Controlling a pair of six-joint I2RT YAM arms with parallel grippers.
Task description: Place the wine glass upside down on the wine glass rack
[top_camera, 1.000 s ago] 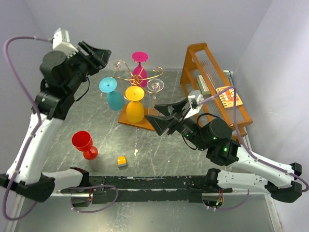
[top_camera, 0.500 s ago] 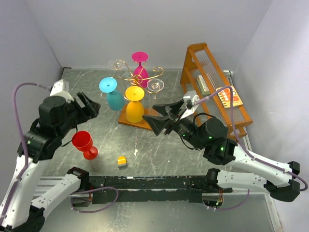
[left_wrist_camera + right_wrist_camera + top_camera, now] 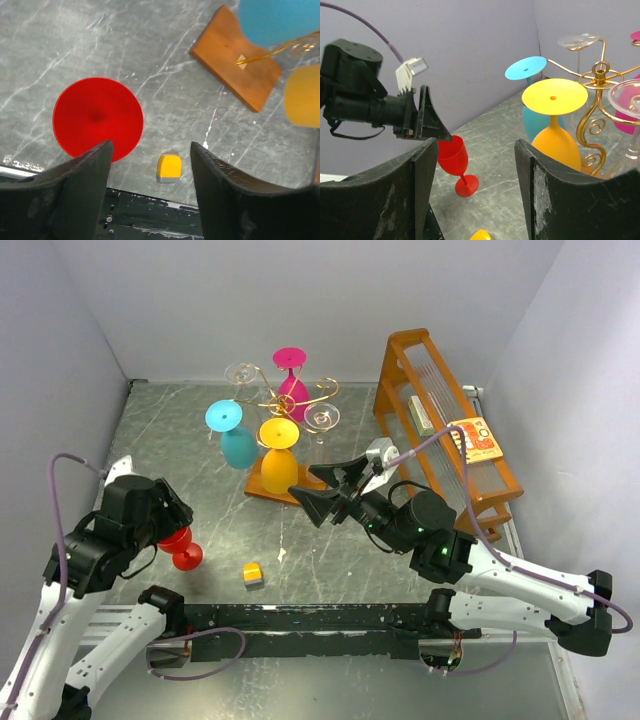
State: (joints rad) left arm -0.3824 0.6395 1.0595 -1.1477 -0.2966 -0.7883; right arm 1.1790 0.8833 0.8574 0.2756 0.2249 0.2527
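A red wine glass [image 3: 185, 552] stands upright on the table at the near left. My left gripper [image 3: 174, 522] hovers just above its rim, open. From above, the red wine glass [image 3: 97, 117] lies left of the gap of the left gripper [image 3: 150, 149], partly behind the left finger. The wine glass rack [image 3: 288, 398], gold wire on a wooden base [image 3: 298, 492], holds cyan [image 3: 236, 440], yellow [image 3: 279, 462], magenta [image 3: 290, 380] and clear glasses upside down. My right gripper [image 3: 322, 496] is open in front of the rack, empty, and faces the red wine glass [image 3: 454, 156].
A small yellow block [image 3: 253, 573] lies near the front edge, right of the red glass. A tall orange slatted frame [image 3: 440, 405] stands at the right with a small box on it. Walls close in at the left, back and right.
The left arm has swung down from the back left corner to just over the red glass. The right gripper has drifted a little to the left.
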